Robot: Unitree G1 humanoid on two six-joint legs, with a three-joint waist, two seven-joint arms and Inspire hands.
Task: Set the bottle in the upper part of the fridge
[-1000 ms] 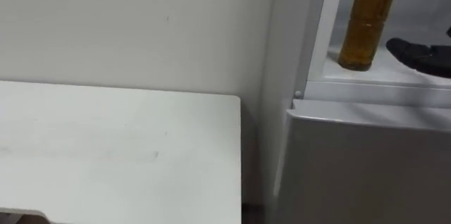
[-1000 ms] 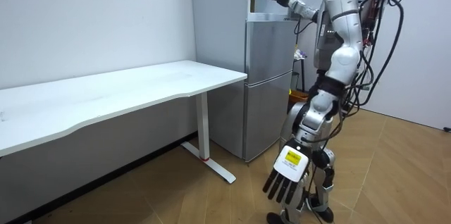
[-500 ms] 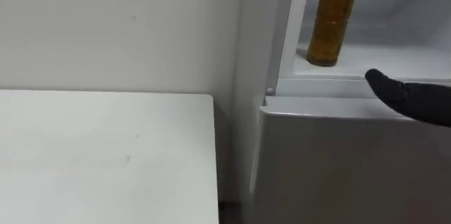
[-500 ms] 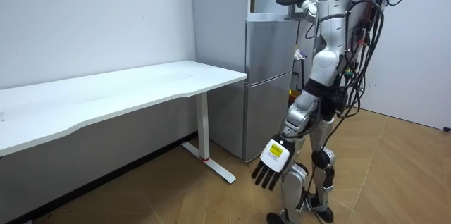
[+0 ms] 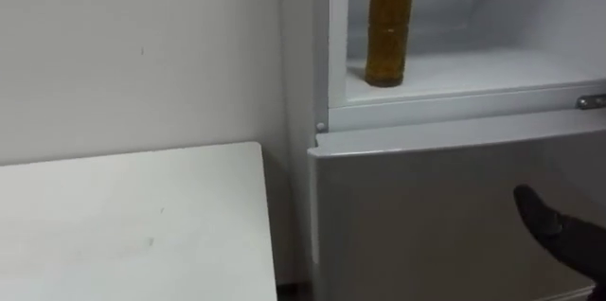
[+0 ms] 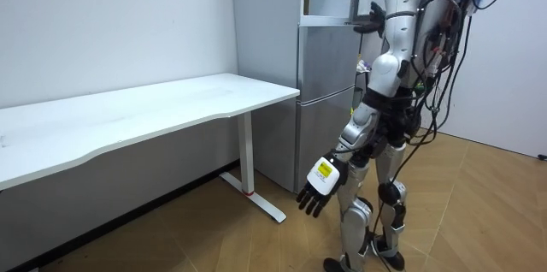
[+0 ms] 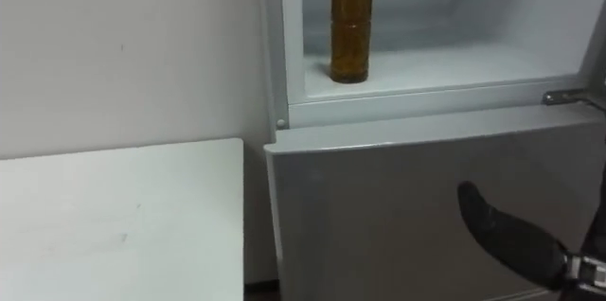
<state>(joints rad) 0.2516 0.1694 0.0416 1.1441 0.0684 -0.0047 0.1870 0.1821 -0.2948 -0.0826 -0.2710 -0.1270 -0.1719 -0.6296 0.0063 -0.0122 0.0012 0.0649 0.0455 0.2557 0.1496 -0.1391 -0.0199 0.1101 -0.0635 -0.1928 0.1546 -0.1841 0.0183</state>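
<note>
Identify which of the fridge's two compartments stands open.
The upper compartment: its white inside shows, with the amber bottle standing upright on its floor. The lower one's grey door is shut.

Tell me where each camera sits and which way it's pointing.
Left eye view: on the robot's head, facing the open upper fridge with the bottle inside, table at left; right hand at lower right.
Right eye view: just beside it, same scene and same hand.
Room view: off in the room, facing table and fridge; whole robot, left hand hanging.
All share the fridge and table.
</note>
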